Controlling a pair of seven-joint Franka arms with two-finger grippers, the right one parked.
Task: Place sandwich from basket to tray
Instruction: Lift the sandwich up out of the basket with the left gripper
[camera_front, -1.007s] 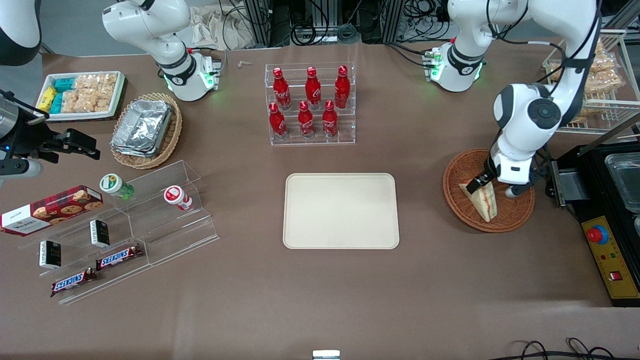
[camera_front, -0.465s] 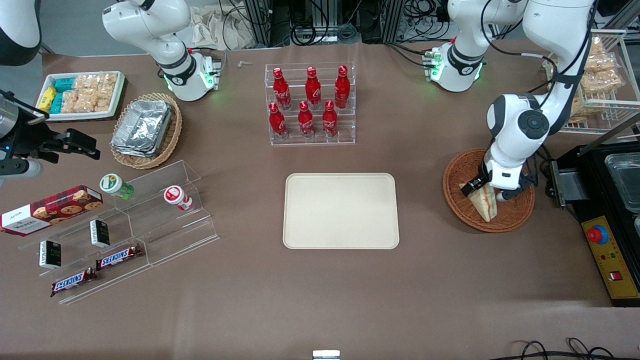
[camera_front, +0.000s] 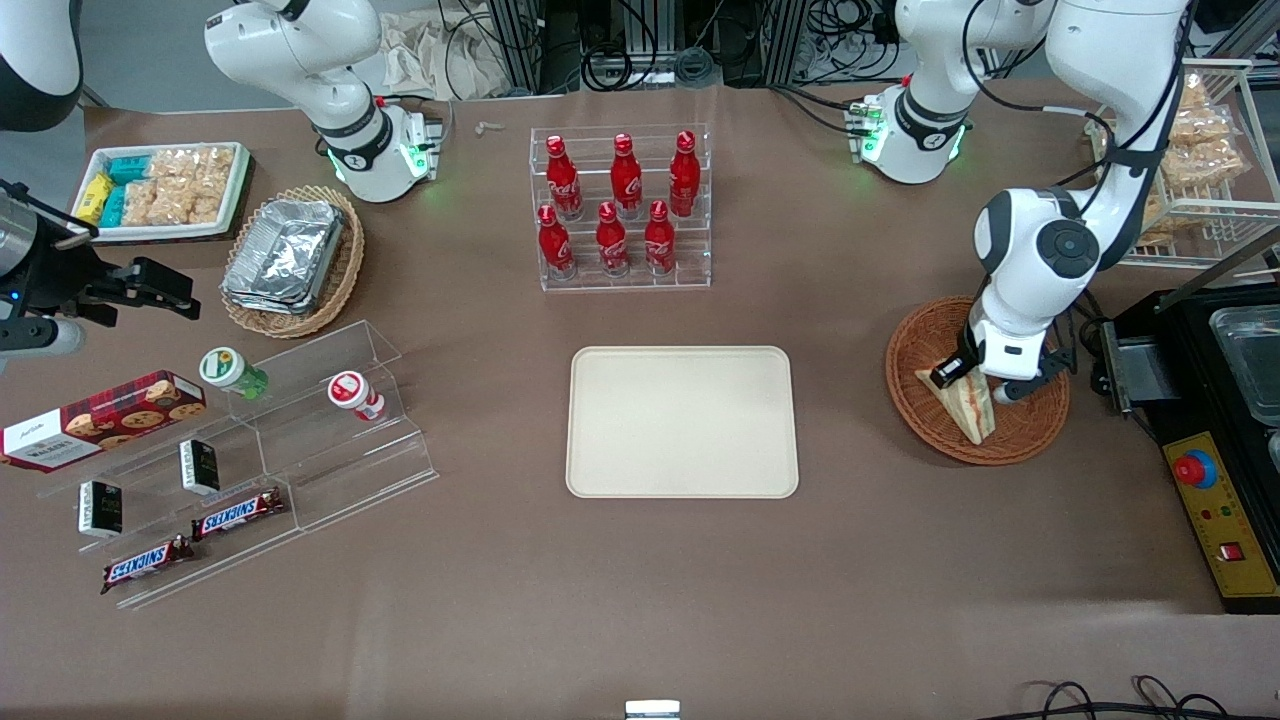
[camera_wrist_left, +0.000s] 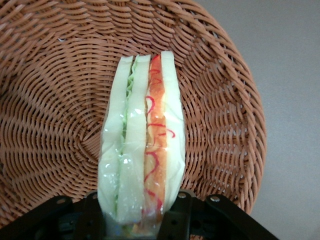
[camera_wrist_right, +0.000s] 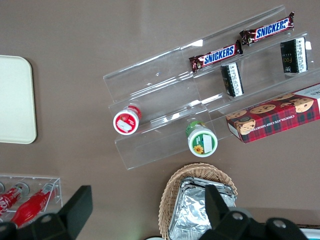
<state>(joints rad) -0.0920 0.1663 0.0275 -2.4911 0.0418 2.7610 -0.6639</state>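
Gripping sandwich (camera_wrist_left: 142, 145) w/ pincer (camera_wrist_left: 137, 215), inside basket (camera_wrist_left: 55, 100).

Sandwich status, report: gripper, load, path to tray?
Gripper down in basket, fingers shut on sandwich. Sandwich not lifted out. Tray bare, nothing between it and basket.

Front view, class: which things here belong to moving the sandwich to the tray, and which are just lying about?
Belong to the job:
sandwich, standing in the basket
gripper, shut on the sandwich
tray

Lying about:
cola bottles
foil containers
Snickers bars
cookie box
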